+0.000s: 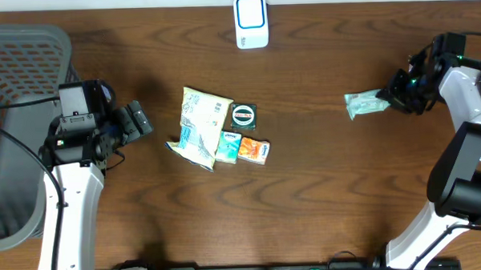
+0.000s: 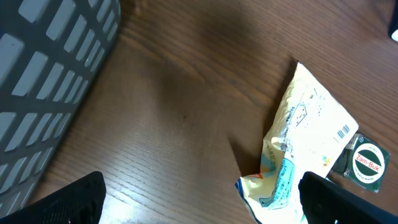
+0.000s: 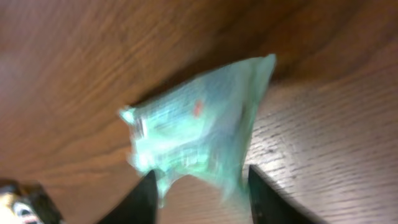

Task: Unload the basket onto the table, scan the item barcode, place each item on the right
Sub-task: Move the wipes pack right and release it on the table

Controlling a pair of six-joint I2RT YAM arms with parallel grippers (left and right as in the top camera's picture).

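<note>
A dark wooden surface [image 1: 323,196] fills the overhead view, with its far edge along the top. A grey slatted basket [image 1: 14,71] takes up the left edge, so that side is crowded. The left arm stands just beside it. A wide stretch of bare wood lies right of centre, and more lies along the near side.

The left gripper [image 1: 142,121] points right toward a pile in the middle. Its jaws are released and spread wide, grasping nothing, with bare wood between them and the pile.

The largest thing in the pile is a cream pouch [image 1: 202,124] printed in blue. Its long axis runs from the far side toward the near side.

The task's thing is a pale green packet [image 1: 364,104], well apart from the pile on the right side of the surface. Its long axis runs left to right. The free end points left toward the centre, and the other end sits at the right gripper [image 1: 393,96]. The wrist view shows those jaws partly apart with the packet's end between them. The packet is blurred, and I cannot tell whether they grasp it.

A white and blue scanner [image 1: 251,21] stands at the far edge, centred, with open wood between it and the packet.

Beside the pouch lie a square dark green box [image 1: 244,116], an orange packet [image 1: 255,150] and a small blue and white packet [image 1: 229,146].
</note>
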